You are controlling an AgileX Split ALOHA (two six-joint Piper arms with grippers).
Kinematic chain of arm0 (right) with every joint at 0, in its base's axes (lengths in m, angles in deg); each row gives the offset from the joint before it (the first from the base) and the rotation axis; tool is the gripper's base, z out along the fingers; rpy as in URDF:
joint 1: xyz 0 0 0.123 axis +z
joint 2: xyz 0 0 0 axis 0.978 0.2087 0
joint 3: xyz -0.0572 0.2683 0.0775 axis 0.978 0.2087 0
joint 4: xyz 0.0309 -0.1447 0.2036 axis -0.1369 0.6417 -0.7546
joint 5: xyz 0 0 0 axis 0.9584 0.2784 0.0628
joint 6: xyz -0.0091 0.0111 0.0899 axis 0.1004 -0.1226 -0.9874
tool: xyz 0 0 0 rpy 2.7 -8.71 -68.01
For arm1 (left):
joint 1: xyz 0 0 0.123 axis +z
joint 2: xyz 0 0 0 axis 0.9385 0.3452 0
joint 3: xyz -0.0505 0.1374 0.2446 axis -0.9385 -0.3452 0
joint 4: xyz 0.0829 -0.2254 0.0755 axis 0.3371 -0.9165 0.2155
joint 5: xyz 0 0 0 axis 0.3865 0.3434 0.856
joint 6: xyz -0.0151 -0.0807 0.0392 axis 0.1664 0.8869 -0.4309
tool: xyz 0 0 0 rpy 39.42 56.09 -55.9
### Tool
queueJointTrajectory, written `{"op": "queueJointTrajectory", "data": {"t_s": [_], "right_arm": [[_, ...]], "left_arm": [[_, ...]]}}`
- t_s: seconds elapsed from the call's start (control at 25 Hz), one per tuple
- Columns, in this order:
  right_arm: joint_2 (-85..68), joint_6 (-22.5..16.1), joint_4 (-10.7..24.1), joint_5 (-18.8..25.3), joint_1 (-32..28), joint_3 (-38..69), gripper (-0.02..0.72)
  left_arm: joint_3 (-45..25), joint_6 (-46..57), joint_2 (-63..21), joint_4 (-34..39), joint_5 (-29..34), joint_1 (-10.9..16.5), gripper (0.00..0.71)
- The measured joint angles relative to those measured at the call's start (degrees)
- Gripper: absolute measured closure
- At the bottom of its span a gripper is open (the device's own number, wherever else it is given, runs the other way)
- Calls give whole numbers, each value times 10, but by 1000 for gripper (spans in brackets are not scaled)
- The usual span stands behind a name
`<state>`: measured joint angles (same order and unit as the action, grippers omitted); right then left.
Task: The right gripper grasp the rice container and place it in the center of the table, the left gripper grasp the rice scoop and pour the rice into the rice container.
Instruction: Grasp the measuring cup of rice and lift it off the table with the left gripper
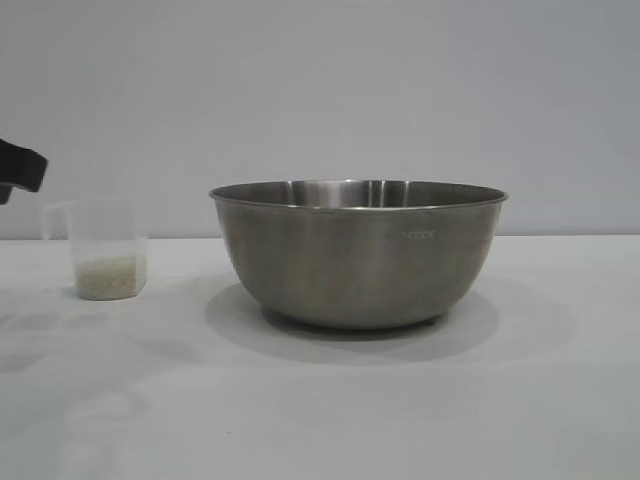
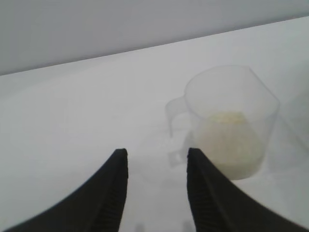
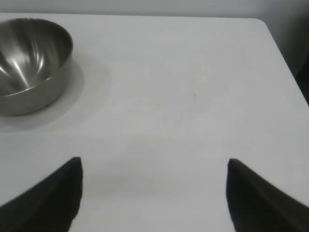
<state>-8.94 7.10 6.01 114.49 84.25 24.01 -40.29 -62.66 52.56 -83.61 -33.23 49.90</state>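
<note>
The rice container [image 1: 358, 252], a wide steel bowl, stands upright near the middle of the white table [image 1: 320, 400]. It also shows in the right wrist view [image 3: 29, 63], far from the open right gripper [image 3: 154, 164], which hangs over bare table. The rice scoop [image 1: 100, 250], a clear plastic cup with a loop handle, stands at the left with rice [image 1: 107, 276] in its bottom. In the left wrist view the open left gripper [image 2: 157, 154] is just short of the scoop [image 2: 227, 121], near its handle [image 2: 175, 116]. A black part of the left arm [image 1: 20, 168] shows at the exterior view's left edge.
The table's far edge meets a plain grey wall. In the right wrist view the table's corner [image 3: 263, 24] lies beyond the gripper.
</note>
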Motion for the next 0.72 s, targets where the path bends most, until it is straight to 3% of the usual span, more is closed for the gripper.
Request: {"op": "queueJointTrajectory", "data": {"t_s": [0.44,0.52,0.72], "right_arm": [[0,0,0,0,0,0,141],[0,0,0,0,0,0,141],[0,0,0,0,0,0,141]], "left_arm": [[0,0,22,39,0,2,427],[0,0,40,41,0,2,353],[0,0,51,52,0,2,366]]}}
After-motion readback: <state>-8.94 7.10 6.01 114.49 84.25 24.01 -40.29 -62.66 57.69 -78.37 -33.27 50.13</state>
